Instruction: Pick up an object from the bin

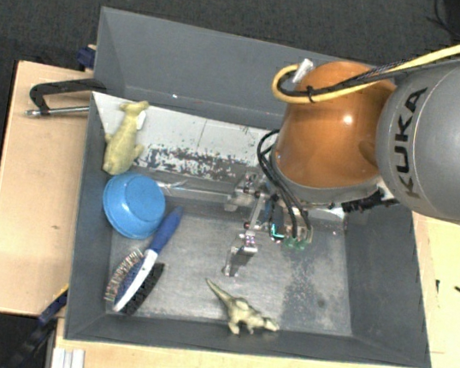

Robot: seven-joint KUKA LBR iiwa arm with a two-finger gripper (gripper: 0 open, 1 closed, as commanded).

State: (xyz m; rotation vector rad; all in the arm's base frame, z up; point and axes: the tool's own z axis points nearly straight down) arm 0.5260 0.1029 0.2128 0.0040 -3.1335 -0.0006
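My gripper (237,262) hangs below the orange wrist cover, over the bare floor in the middle of the bin, with nothing seen in it. Nearest to it is a small tan toy dinosaur (242,313), lying by the bin's front wall a short way in front of the gripper and apart from it. To the left lies a brush (140,269) with a blue and white handle and dark bristles, stretched diagonally along the floor.
A blue bowl (133,204) sits at the left side, touching the brush's handle end. A pale yellow toy animal (123,146) leans in the back left corner. The arm and its orange cover hang over the back right part of the bin.
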